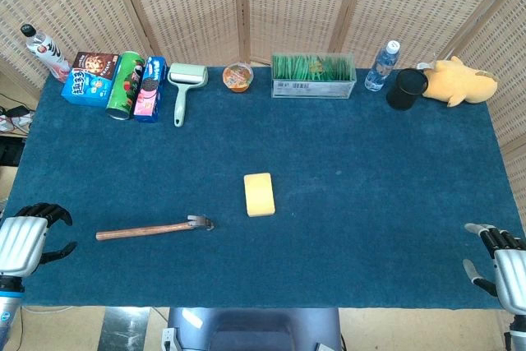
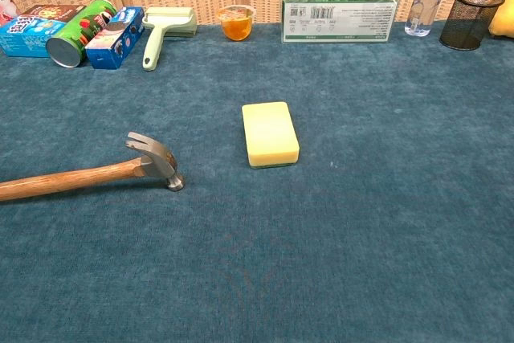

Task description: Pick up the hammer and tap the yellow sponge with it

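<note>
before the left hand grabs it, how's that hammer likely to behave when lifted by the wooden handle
The hammer looks rigid, so it should lift as one stiff piece. Its metal head sits at one end of a long wooden handle, so it will probably feel head-heavy and tip down if gripped near the far end. The smooth handle may twist in the fingers.
</note>
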Controlling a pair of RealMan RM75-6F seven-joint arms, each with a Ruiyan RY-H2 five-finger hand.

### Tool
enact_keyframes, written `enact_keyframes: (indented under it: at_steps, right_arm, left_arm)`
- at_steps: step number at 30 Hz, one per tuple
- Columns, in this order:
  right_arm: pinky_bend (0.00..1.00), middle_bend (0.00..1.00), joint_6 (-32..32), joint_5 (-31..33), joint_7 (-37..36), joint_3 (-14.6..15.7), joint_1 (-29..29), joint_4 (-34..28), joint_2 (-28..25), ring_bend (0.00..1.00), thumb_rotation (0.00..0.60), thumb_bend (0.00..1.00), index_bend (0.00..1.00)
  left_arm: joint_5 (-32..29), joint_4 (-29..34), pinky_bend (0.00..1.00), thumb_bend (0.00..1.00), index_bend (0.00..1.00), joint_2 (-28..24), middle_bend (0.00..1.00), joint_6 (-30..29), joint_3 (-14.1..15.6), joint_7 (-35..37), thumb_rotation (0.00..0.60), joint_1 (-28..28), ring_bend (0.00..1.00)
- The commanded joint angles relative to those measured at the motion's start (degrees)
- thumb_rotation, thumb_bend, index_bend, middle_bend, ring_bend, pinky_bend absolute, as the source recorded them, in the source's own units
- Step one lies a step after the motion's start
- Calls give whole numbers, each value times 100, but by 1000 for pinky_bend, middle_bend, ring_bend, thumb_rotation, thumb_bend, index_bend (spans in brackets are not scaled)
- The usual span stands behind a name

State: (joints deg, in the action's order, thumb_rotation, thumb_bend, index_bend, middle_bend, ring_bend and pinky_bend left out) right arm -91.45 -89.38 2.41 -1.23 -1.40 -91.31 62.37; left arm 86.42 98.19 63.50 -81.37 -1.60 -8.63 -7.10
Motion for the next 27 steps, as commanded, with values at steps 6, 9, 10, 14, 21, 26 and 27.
enact_keyframes:
  at_steps: [6, 9, 10, 14, 21, 26, 27]
  right_arm:
    - [413, 323, -33, 8, -166, 19, -60, 142, 56, 344, 600, 329, 275]
    - [412, 324, -56, 22, -273, 18, -88, 246, 86, 345, 600, 330, 275]
    - [412, 324, -55, 30, -306, 17, -93, 272, 89, 345, 600, 330, 275]
    - [408, 324, -40, 46, -452, 18, -109, 378, 110, 345, 600, 330, 275]
    - [405, 323, 10, 103, -664, 14, -130, 585, 190, 345, 600, 330, 275]
    - [404, 323, 19, 138, -728, 11, -151, 647, 200, 345, 600, 330, 275]
    - [403, 323, 13, 145, -739, 8, -159, 656, 201, 345, 600, 330, 275]
  left_arm:
    - [-304, 586, 360, 205, 435, -59, 398, 1075, -76, -461, 600, -631, 281]
    - [-546, 685, 360, 204, 401, 115, 383, 1345, -156, -778, 600, -832, 268]
    - [-616, 711, 360, 204, 385, 179, 372, 1443, -170, -839, 600, -898, 260]
    - [-1030, 793, 361, 210, 329, 548, 340, 1892, -285, -1150, 600, -1244, 231]
    - [-1698, 690, 363, 269, 327, 1213, 340, 2409, -434, -1590, 600, -1772, 230]
    - [-2029, 550, 371, 294, 327, 1515, 340, 2575, -503, -1726, 600, -1998, 231]
    - [-2098, 517, 372, 294, 327, 1583, 340, 2604, -509, -1767, 600, -2051, 231]
